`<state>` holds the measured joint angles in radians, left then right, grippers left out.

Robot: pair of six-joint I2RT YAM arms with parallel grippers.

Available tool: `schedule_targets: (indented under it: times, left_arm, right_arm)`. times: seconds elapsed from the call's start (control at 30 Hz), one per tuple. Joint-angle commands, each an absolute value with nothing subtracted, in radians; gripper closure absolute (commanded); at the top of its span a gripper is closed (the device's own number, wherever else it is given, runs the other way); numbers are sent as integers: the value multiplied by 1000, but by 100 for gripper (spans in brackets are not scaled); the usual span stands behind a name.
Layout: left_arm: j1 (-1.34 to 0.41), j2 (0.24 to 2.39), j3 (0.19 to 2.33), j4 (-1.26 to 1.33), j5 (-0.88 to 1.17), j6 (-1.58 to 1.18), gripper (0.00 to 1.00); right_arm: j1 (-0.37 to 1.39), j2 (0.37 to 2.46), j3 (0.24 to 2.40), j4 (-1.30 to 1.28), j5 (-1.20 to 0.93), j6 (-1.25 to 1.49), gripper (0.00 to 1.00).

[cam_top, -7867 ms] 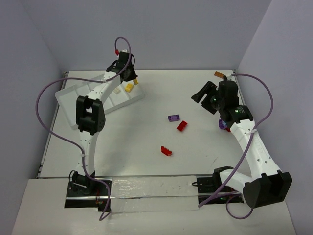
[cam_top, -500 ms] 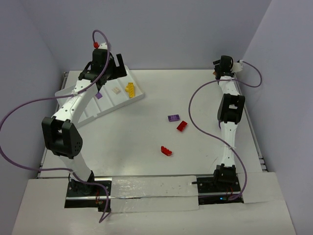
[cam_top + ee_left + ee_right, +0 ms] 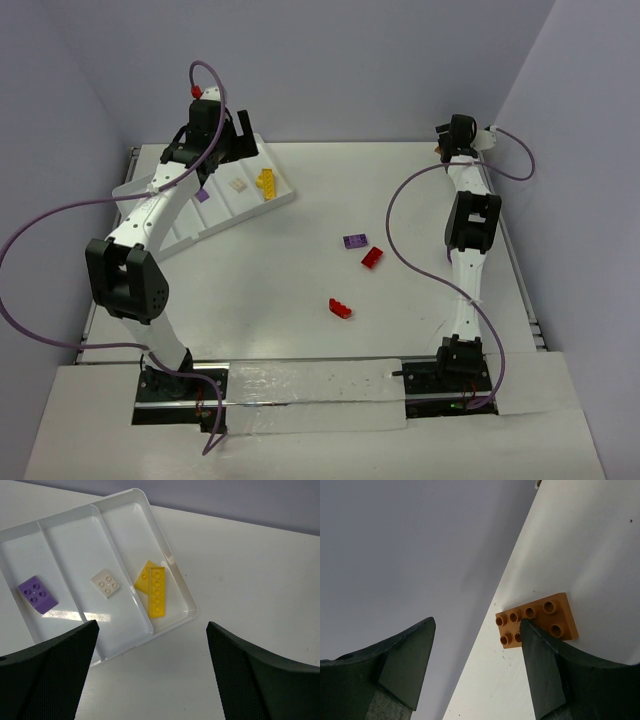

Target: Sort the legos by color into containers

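Hemming orange lego [image 3: 536,619]: rear wall [image 3: 395,540] (finger [image 3: 547,672] overlapping)

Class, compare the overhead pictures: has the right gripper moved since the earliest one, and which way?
Yes. Judged against the loose purple lego, the right gripper has moved away from it, toward the far right corner.
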<state>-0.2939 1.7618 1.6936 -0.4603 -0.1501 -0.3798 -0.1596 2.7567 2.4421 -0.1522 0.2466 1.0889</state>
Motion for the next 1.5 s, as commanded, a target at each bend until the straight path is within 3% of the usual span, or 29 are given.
schedule_targets:
  times: [0.0, 0.5, 0.77, 1.2, 1.47]
  left_arm:
    - [-298, 1731, 1729, -445, -160, -365, 3]
    - [-298, 1611, 1647, -422, -143, -394, 3]
    - [-298, 1558, 1643, -491, -159, -429, 4]
    - [-300, 1513, 1618, -557, -84, -483, 4]
    - [-322, 1546, 1638, -607, -8, -517, 4]
  right_arm:
    - [-156, 2681, 2349, -189, 227, 1101, 24]
    - [-120, 2438, 1988, -167, 107, 1107, 22]
    - [-45, 2231, 1621, -77, -16, 1096, 22]
    - [122, 1949, 1469, -190, -214, 843, 20]
    - [47, 1821, 1435, -268, -190, 704, 17]
